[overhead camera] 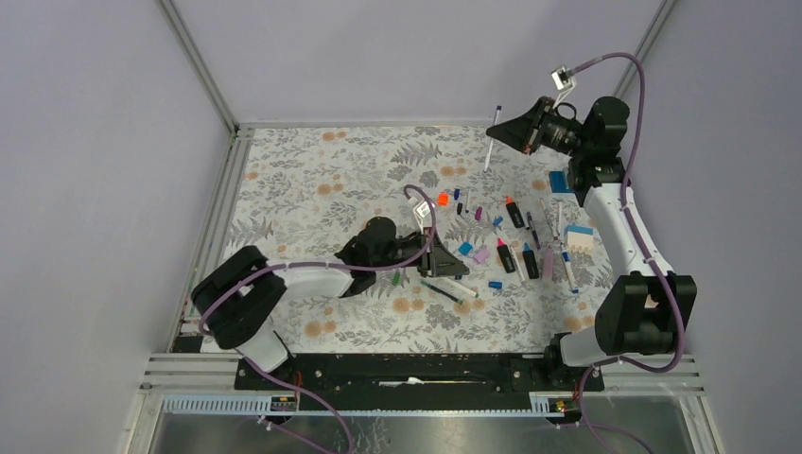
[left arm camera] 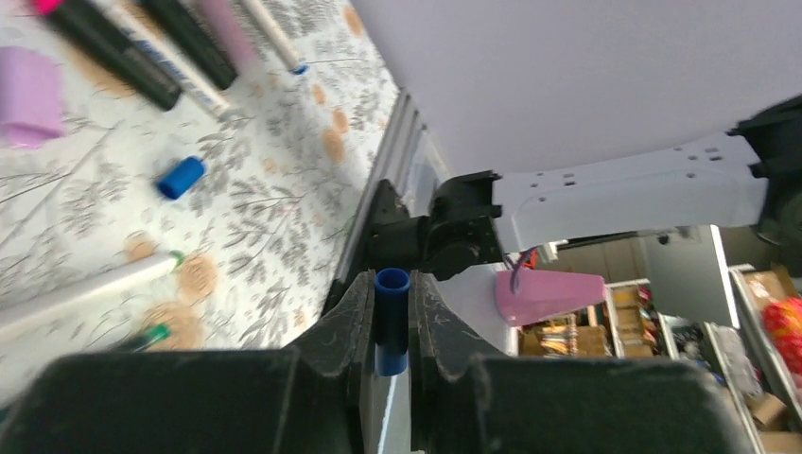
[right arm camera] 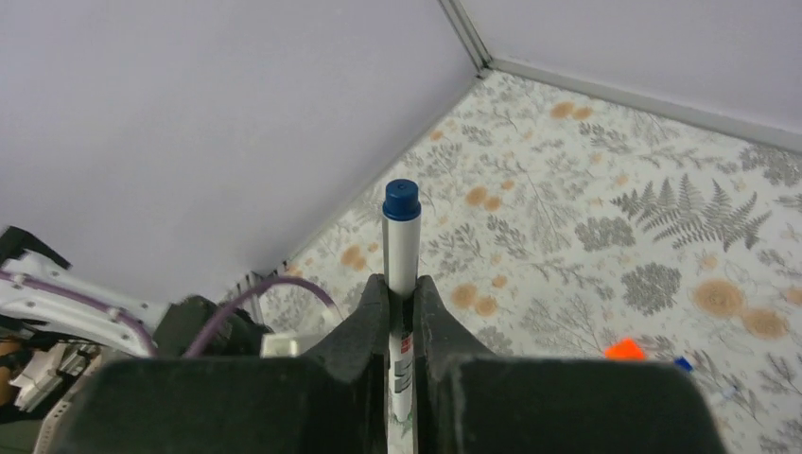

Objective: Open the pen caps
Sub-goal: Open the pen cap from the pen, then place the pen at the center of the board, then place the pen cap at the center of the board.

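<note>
My left gripper is shut on a small blue pen cap, whose hollow open end points away from the wrist. From above, this gripper sits low over the middle of the floral table. My right gripper is shut on a thin white pen with a dark blue cap on its far end. It holds the pen raised over the table's back right. Uncapped black highlighters lie between the arms, with orange, pink and blue tips.
Loose caps lie near the left gripper: a blue one, a lilac one and an orange one. A white pen with a green tip lies close by. A blue block and a blue-and-white block sit at the right.
</note>
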### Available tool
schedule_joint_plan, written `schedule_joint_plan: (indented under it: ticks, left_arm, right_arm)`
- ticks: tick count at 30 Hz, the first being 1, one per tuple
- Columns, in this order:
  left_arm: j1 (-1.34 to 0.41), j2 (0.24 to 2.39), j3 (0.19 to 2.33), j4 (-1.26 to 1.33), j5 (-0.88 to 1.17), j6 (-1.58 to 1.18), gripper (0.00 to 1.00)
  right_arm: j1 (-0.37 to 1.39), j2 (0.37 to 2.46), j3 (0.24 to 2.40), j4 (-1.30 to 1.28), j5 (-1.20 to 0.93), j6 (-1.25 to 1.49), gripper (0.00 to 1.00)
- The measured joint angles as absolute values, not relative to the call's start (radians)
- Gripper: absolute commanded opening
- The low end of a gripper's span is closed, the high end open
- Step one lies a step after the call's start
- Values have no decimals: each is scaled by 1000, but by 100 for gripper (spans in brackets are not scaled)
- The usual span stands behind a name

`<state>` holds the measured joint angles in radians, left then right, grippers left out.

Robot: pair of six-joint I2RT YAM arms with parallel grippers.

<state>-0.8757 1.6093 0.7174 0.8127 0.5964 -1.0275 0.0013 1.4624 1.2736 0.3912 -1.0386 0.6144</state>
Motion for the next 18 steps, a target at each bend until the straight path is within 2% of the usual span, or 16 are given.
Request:
schedule_joint_plan:
  ticks: [3, 11, 18]
  left_arm:
    - [-858, 1521, 707, 647, 532, -924, 0]
    - [-844, 1169, 710, 215, 160, -614, 0]
    - [-807, 1140, 663, 101, -6, -598, 0]
  right_arm:
    - [-4, 1446, 1247, 220, -1037, 415, 0]
    - [32, 1379, 1018, -361, -962, -179, 0]
    - [238, 1384, 885, -519, -779, -403, 1]
